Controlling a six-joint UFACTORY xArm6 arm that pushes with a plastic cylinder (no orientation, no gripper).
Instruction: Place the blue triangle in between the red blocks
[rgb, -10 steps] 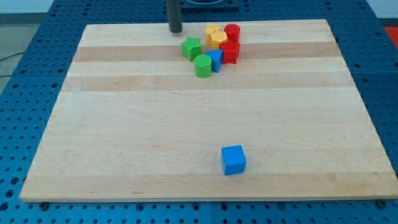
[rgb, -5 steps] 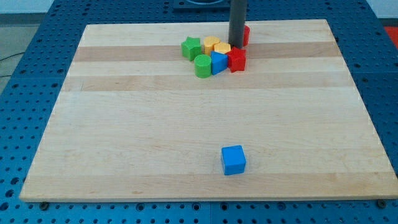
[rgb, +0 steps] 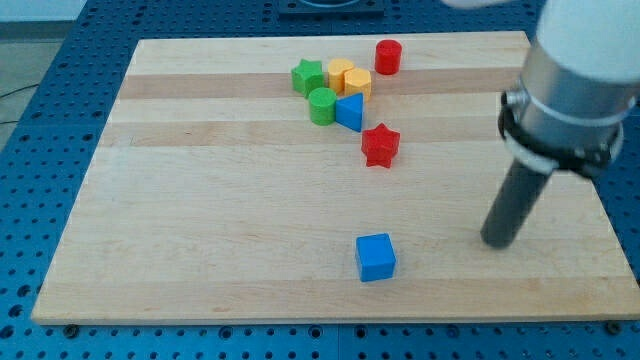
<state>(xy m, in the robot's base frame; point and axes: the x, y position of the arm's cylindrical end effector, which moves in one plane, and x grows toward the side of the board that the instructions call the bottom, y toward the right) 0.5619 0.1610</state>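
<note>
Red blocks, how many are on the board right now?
2. The red cylinder sits near the view's top edge, apart from the cluster. The red star lies below it, just right of the blue triangle. None looks hidden.

I can read no text, label, brand, number or sign anywhere: none on the blocks, none on the wooden bench (rgb: 200, 230), none on my rod or the blue perforated surface around the bench.
</note>
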